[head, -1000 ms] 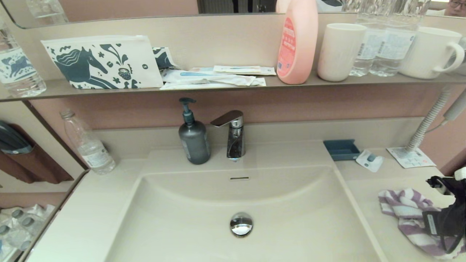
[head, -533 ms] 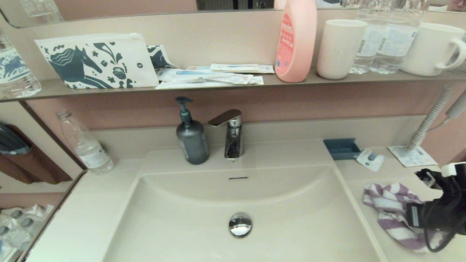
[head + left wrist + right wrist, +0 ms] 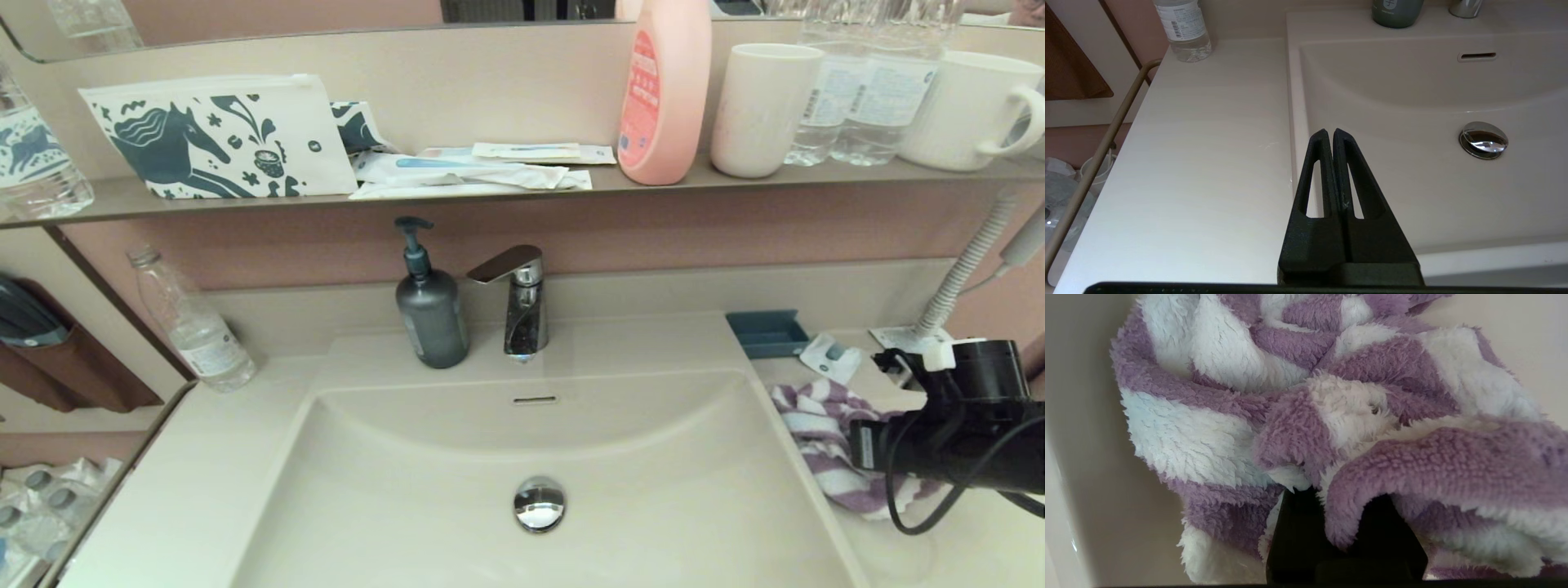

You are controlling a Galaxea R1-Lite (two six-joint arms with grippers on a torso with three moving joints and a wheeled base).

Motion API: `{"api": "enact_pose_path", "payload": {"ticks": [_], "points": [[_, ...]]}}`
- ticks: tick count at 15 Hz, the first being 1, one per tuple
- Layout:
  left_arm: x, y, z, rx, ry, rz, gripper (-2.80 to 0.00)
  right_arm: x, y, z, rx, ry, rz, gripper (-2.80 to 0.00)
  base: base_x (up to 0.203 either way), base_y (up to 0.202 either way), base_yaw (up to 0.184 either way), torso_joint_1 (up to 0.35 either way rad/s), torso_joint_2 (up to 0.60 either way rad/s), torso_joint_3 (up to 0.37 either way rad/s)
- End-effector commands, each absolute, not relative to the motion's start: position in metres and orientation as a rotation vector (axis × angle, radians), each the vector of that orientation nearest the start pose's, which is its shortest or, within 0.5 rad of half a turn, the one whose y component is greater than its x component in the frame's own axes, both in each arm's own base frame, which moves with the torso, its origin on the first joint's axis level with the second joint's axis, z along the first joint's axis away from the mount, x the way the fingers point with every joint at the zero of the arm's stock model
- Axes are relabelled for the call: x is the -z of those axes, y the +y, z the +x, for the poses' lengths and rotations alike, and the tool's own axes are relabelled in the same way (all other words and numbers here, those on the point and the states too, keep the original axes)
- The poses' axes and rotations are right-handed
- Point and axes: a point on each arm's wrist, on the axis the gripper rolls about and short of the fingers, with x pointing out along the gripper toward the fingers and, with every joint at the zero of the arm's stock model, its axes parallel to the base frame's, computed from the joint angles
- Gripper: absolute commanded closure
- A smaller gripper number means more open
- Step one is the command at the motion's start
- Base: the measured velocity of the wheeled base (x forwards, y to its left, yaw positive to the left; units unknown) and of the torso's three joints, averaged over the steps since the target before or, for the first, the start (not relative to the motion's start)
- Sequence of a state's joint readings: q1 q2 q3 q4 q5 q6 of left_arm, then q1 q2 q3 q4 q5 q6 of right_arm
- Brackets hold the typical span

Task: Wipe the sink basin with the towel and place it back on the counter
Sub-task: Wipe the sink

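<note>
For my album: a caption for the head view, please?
Right gripper holds the striped towel on the counter beside the sink basin.

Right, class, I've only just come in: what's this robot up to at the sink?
The right gripper is buried in the folds of the purple and white striped towel, apparently clamped on it, and holds it on the counter just right of the sink basin. The towel's edge lies beside the basin's right rim; none of it is in the bowl, so wiping has not started. The left gripper is shut on nothing, over the basin's left edge.
</note>
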State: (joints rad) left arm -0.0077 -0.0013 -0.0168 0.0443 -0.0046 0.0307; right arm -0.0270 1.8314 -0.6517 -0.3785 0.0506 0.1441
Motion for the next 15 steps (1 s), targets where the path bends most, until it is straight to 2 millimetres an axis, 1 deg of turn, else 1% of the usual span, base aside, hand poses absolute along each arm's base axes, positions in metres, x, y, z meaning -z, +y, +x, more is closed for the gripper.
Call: {"api": "enact_pose_path", "payload": {"ticks": [1, 4, 6, 8, 10, 12, 13, 15], "points": [[-0.076, 0.000, -0.024, 0.013, 0.027, 0.031, 0.00, -0.079, -0.007, 0.301, 0.050, 0.790, 0.164, 0.00, 0.000, 0.000, 0.000, 0.000, 0.00, 0.000], [-0.076, 0.000, -0.024, 0.013, 0.027, 0.031, 0.00, -0.079, -0.015, 0.325, 0.118, 0.751, 0.143, 0.00, 0.000, 0.000, 0.000, 0.000, 0.00, 0.000], [-0.076, 0.000, -0.024, 0.013, 0.027, 0.031, 0.00, -0.077, -0.027, 0.328, 0.133, 0.755, 0.103, 0.00, 0.000, 0.000, 0.000, 0.000, 0.00, 0.000], [-0.076, 0.000, -0.024, 0.013, 0.027, 0.031, 0.00, -0.076, -0.049, 0.328, 0.173, 0.755, 0.069, 0.00, 0.000, 0.000, 0.000, 0.000, 0.00, 0.000], [-0.076, 0.000, -0.024, 0.013, 0.027, 0.031, 0.00, -0.079, -0.074, 0.324, 0.230, 0.751, 0.053, 0.00, 0.000, 0.000, 0.000, 0.000, 0.00, 0.000], [-0.076, 0.000, -0.024, 0.013, 0.027, 0.031, 0.00, -0.082, -0.095, 0.313, 0.273, 0.761, 0.022, 0.00, 0.000, 0.000, 0.000, 0.000, 0.00, 0.000], [-0.076, 0.000, -0.024, 0.013, 0.027, 0.031, 0.00, -0.084, -0.103, 0.305, 0.286, 0.784, 0.003, 0.00, 0.000, 0.000, 0.000, 0.000, 0.00, 0.000], [-0.076, 0.000, -0.024, 0.013, 0.027, 0.031, 0.00, -0.089, -0.105, 0.286, 0.282, 0.869, -0.020, 0.00, 0.000, 0.000, 0.000, 0.000, 0.00, 0.000]]}}
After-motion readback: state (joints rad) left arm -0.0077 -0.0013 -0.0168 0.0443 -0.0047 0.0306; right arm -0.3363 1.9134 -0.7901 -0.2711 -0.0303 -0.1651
